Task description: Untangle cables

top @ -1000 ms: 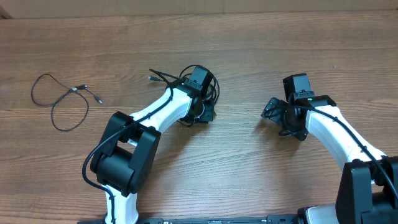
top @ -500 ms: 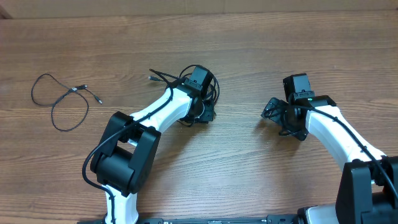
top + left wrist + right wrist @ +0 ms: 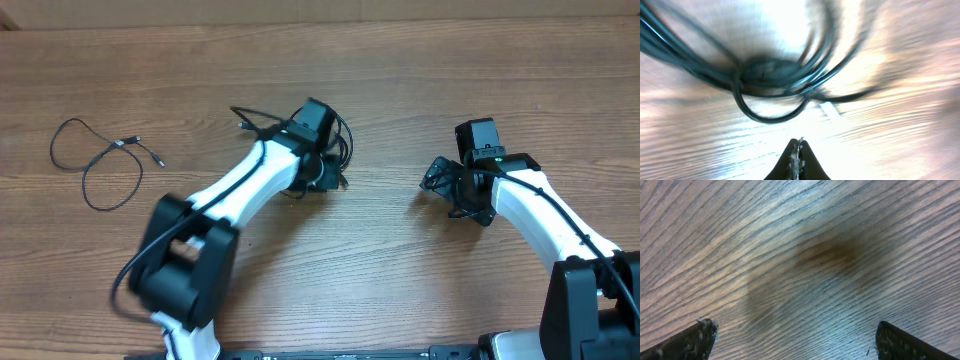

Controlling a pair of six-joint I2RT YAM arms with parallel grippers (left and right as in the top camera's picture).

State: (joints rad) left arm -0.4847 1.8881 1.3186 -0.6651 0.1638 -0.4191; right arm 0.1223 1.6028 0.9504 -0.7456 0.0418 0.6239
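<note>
- Two lots of cable on the table [image 3: 400, 70]. The tangled cables [image 3: 343, 140] are bunched near the centre. A separate cable [image 3: 122, 144] lies well apart at far left in loose open loops, and from how it lies it looks already freed.
- Left gripper [image 3: 797, 159]: fingertips pressed together, low at the near edge of the tangle. The wrist view is badly blurred and no strand shows between the tips, so I cannot tell if one is pinched.
- Likely reason for that position: working from the edge lets it catch one loop and draw it out, rather than lifting the whole knot.
- Right gripper [image 3: 797, 341]: jaws spread wide over bare wood, holding nothing. It sits well right of the tangle, probably kept clear and ready to pin the bunch.
- Risk: with nothing anchoring it, a pull may drag the whole tangle along.
</note>
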